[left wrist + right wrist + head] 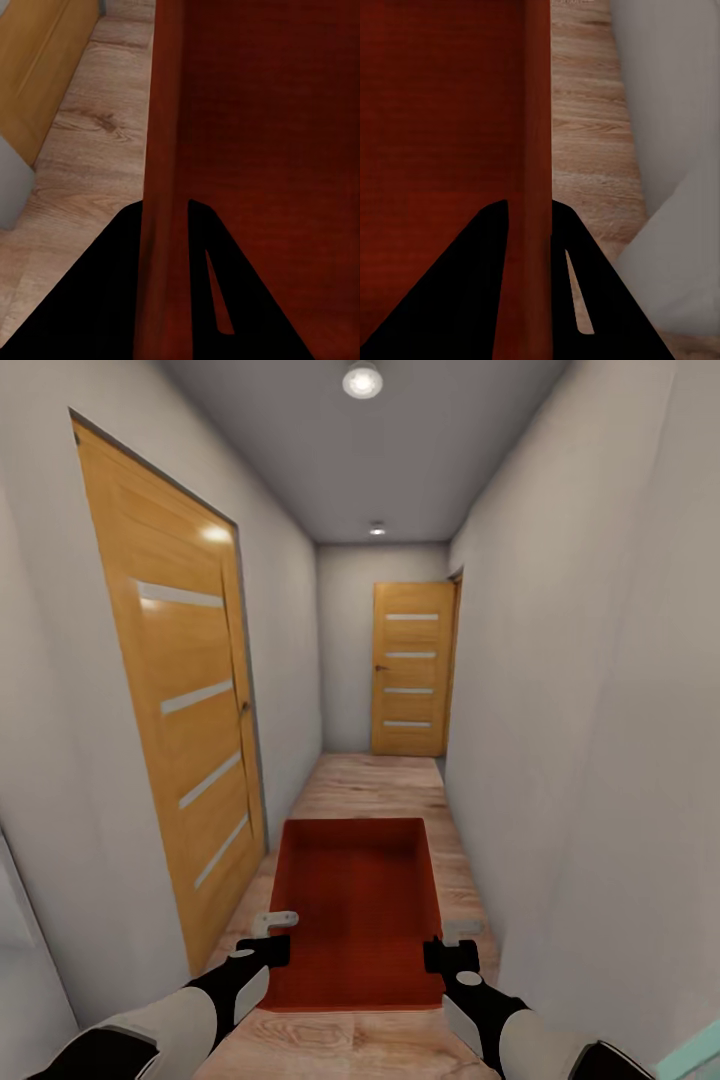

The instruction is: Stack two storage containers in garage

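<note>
I stand in a narrow corridor, with the living room and the garage out of view. One orange-red open-top storage container [360,900] hangs low in front of me above the light wood planks, empty inside. My left gripper [276,950] is shut on its left side wall [165,142], one black finger [105,300] outside and one inside. My right gripper [438,955] is shut on the right side wall [537,142] in the same way, its fingers [592,300] straddling the rim.
A light-wood door [190,710] with four frosted strips stands close on the left. A second such door [412,668] stands open at the corridor's far end. White walls [600,740] hem in both sides, leaving a strip of plank flooring [375,785] ahead.
</note>
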`<state>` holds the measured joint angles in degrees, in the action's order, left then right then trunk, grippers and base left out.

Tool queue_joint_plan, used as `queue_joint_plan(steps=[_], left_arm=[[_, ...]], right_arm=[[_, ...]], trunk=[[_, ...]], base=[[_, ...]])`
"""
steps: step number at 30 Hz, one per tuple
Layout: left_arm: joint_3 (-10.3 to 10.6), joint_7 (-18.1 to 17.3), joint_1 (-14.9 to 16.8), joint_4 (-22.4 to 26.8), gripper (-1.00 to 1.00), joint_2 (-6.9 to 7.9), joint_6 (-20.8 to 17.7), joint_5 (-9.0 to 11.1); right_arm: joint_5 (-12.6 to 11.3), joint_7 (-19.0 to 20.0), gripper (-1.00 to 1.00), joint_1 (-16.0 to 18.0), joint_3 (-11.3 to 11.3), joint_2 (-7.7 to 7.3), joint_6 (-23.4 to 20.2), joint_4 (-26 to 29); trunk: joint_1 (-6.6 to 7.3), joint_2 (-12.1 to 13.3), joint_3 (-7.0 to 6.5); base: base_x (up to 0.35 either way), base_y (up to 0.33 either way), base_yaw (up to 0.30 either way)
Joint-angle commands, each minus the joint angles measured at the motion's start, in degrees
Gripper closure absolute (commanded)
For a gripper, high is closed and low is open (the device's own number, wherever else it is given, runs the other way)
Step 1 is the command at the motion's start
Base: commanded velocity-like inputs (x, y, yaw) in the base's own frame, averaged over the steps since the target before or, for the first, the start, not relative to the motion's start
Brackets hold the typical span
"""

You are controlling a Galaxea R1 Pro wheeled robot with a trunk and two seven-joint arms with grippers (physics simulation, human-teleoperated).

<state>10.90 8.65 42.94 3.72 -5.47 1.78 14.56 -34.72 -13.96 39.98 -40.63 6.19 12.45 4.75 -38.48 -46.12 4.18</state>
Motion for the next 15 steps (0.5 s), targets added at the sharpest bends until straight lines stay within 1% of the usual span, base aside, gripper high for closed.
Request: queue_joint_plan(steps=[1, 15], left_arm=[[-3.70, 4.63, 0.13, 0.14, 1.00, 0.29, 0.68, -0.14], [-3.70, 4.63, 0.13, 0.14, 1.00, 0.29, 0.68, -0.14]], right_arm=[[-0.70, 0.86, 1.00, 0.00, -0.85, 0.01, -0.14, -0.01], [-0.64, 0.78, 1.00, -0.01, -0.85, 0.05, -0.14, -0.01]], trunk=[[-0.05, -0.07, 0.09], [-0.05, -0.07, 0.09]], base=[[0.324, 0.000, 0.000], [0.324, 0.000, 0.000]])
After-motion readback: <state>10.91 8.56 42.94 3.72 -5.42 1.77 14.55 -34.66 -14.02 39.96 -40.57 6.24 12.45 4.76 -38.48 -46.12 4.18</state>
